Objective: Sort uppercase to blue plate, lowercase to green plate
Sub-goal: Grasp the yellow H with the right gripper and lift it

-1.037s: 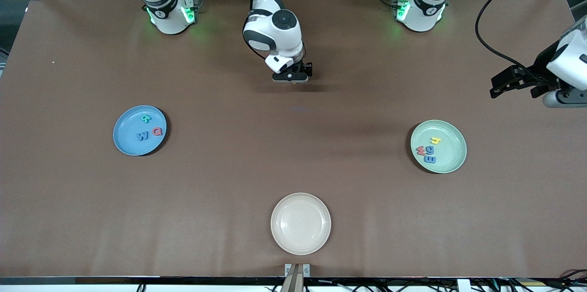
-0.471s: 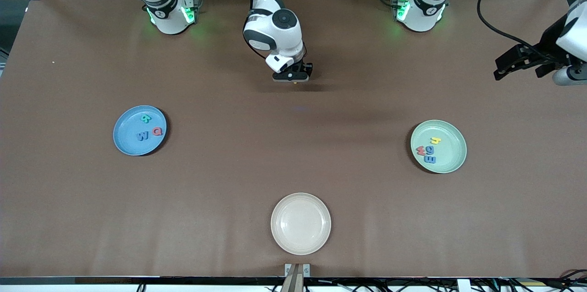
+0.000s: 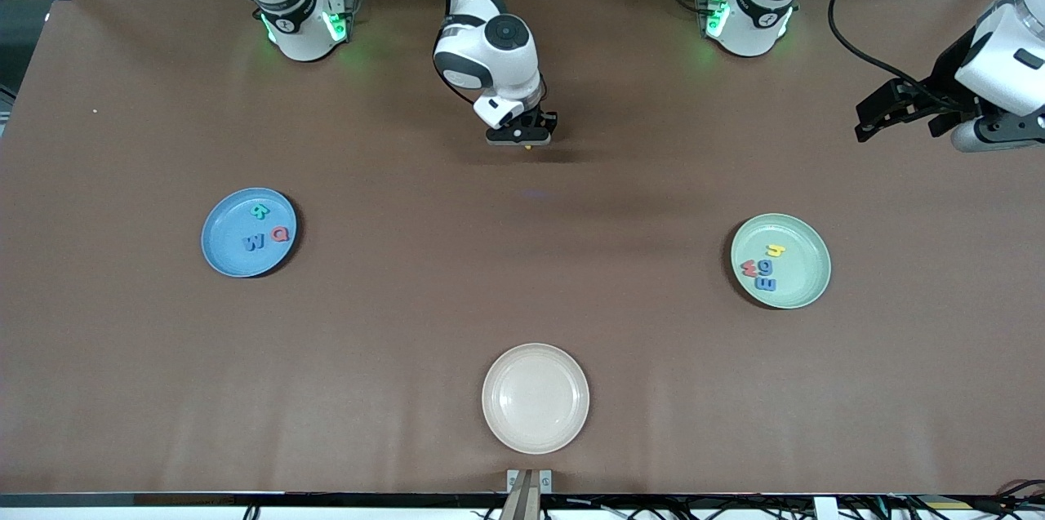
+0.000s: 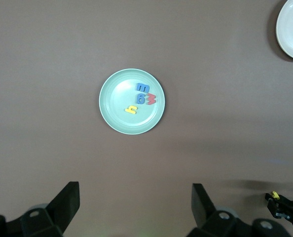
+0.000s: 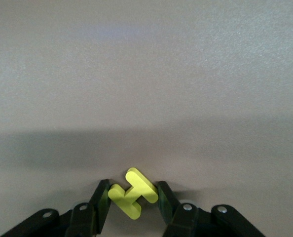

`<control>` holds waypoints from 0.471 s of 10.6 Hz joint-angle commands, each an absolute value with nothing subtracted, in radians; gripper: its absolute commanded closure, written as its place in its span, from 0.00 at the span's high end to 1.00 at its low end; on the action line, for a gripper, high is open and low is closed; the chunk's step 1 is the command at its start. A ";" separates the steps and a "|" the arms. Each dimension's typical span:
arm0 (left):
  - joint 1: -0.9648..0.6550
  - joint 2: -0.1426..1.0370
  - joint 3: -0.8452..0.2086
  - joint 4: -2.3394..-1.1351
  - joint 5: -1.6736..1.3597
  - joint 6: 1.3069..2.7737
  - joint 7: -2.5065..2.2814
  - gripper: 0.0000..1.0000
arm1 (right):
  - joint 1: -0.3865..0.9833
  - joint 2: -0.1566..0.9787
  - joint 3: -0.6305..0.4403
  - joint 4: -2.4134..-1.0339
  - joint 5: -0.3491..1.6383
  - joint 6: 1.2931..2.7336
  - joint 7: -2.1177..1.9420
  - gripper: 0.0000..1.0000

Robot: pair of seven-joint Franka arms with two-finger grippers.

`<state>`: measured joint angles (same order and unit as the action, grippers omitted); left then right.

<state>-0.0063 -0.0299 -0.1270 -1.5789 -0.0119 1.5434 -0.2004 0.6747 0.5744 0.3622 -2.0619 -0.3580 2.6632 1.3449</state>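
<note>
The right hand (image 5: 132,200) pinches the small yellow foam letter H (image 5: 133,192) by its side bars, low over bare brown bench (image 3: 522,275) — light, squashy, likely to twist. The left hand (image 4: 134,205) waits spread empty, above the bench's left-arm end.

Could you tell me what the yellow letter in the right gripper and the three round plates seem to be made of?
Yellow letter H: probably foam, thick, matte, soft-edged.
Round sky-blue plate, pale green plate and cream plate: likely plastic or melamine, smooth with a faint sheen and moulded rims; ceramic cannot be ruled out.
</note>
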 commanded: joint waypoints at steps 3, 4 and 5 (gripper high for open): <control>0.009 -0.029 -0.155 -1.571 0.046 1.537 -0.163 1.00 | 0.658 0.575 0.373 -2.068 -0.383 2.652 1.359 0.36; 0.012 -0.031 -0.158 -1.569 0.046 1.537 -0.138 1.00 | 0.655 0.575 0.376 -2.060 -0.383 2.652 1.355 0.35; 0.012 -0.031 -0.158 -1.569 0.046 1.537 -0.140 1.00 | 0.647 0.572 0.377 -2.060 -0.383 2.648 1.338 0.35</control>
<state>-0.0014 -0.0292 -0.1431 -1.5786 0.0231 1.5434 -0.1646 0.6727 0.5721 0.3647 -2.0601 -0.3582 2.6568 1.3435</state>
